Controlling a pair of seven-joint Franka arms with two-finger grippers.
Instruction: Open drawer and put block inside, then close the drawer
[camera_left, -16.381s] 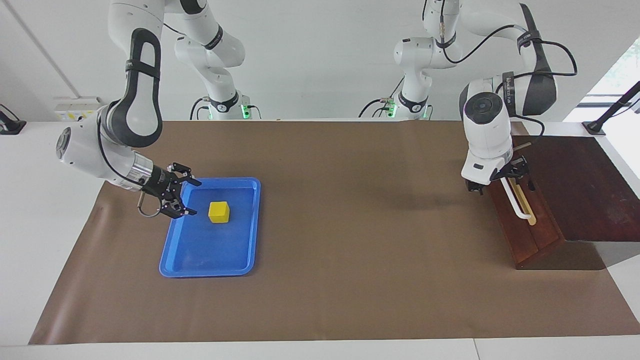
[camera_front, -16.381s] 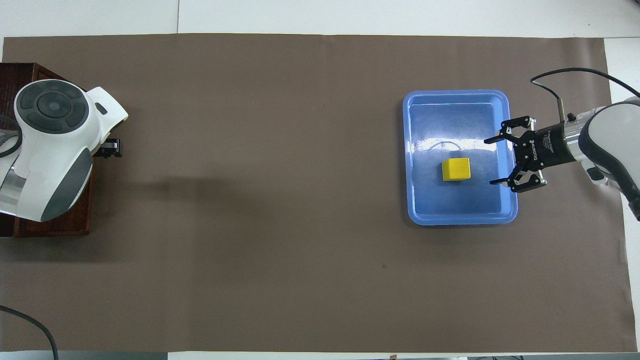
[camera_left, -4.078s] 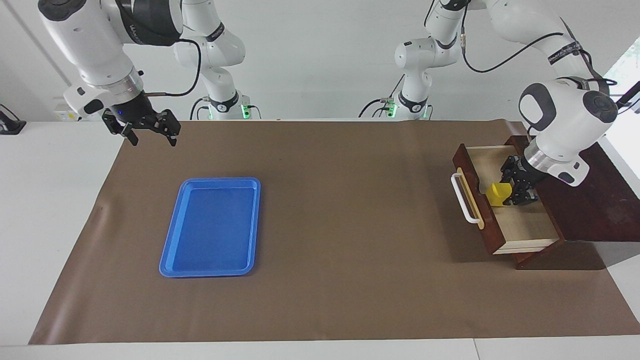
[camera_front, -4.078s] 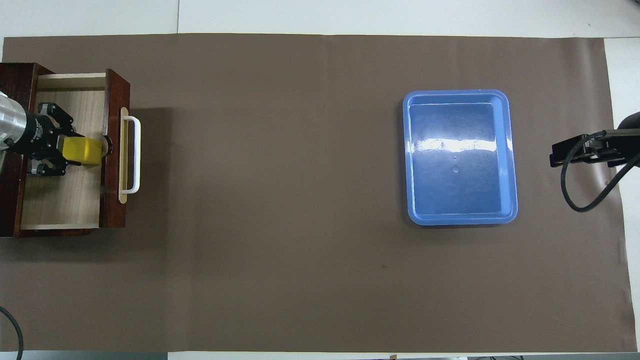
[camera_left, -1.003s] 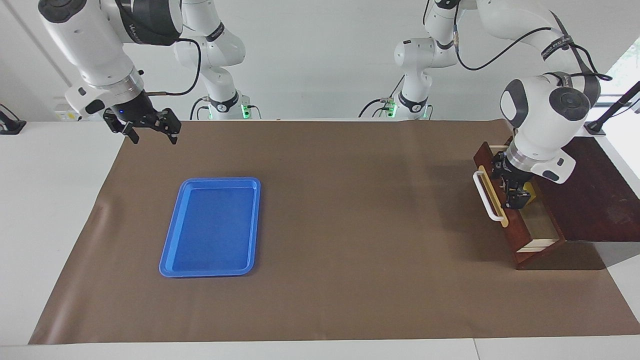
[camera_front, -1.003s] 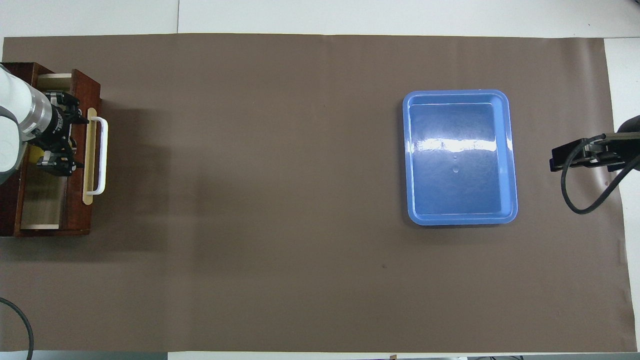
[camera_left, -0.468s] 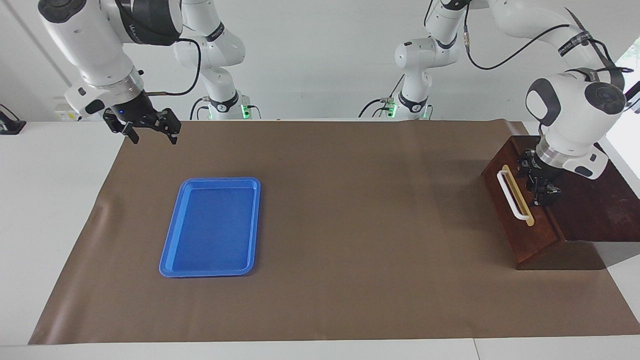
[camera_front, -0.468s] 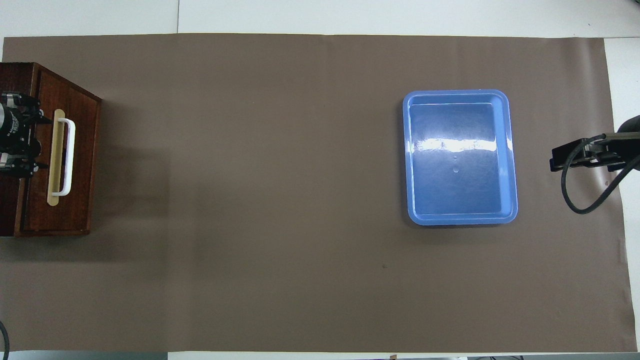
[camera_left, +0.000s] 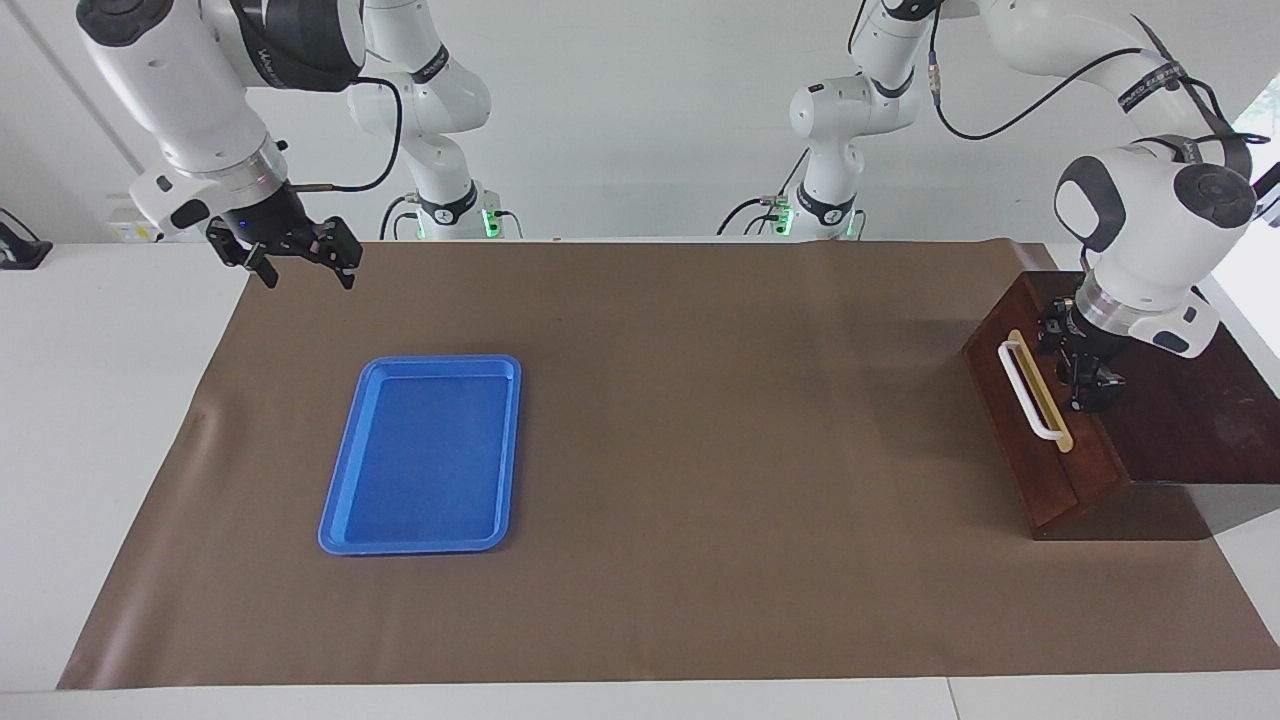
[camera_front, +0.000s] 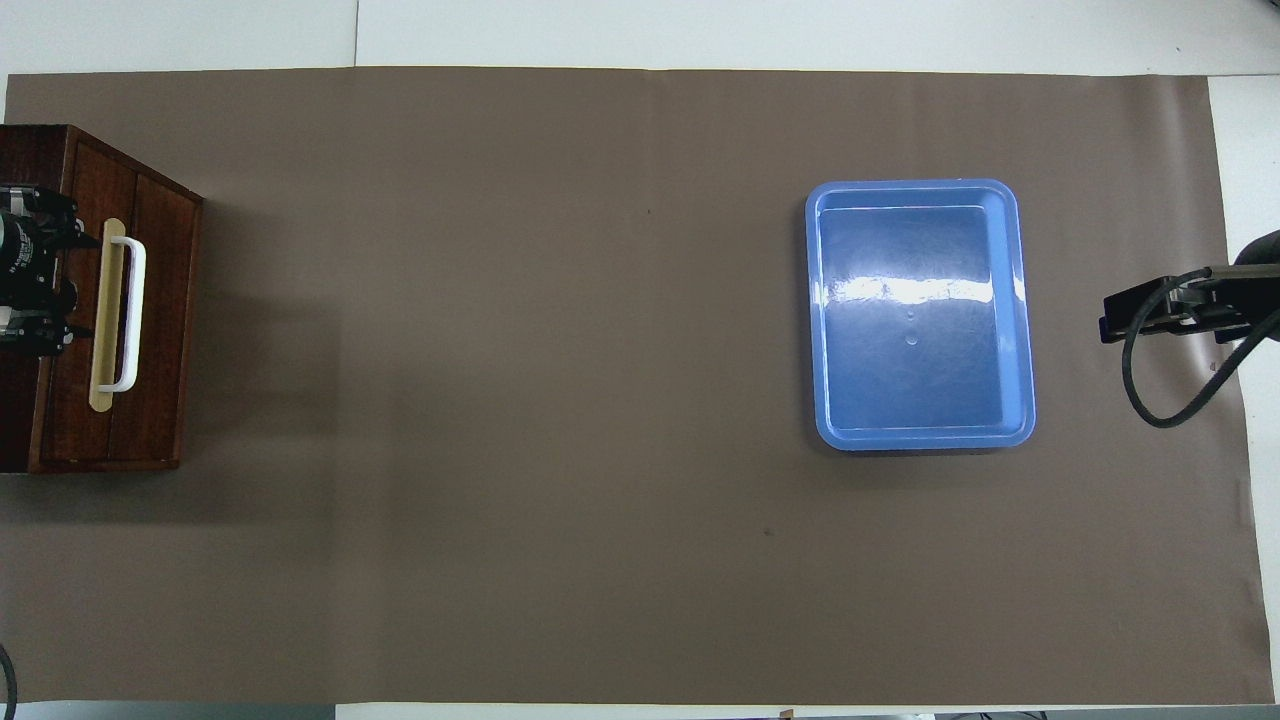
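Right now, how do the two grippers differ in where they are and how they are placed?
The left gripper hangs low over the wooden box, just above the shut drawer and beside its white handle. The right gripper waits high over the mat's edge at the right arm's end, to the side of the blue tray. The left gripper points steeply down; so does the right one. Both are open and hold nothing.

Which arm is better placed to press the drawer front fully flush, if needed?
Left: the left gripper, open, hangs over the wooden box right beside the drawer handle; the right gripper waits at the table's other end.
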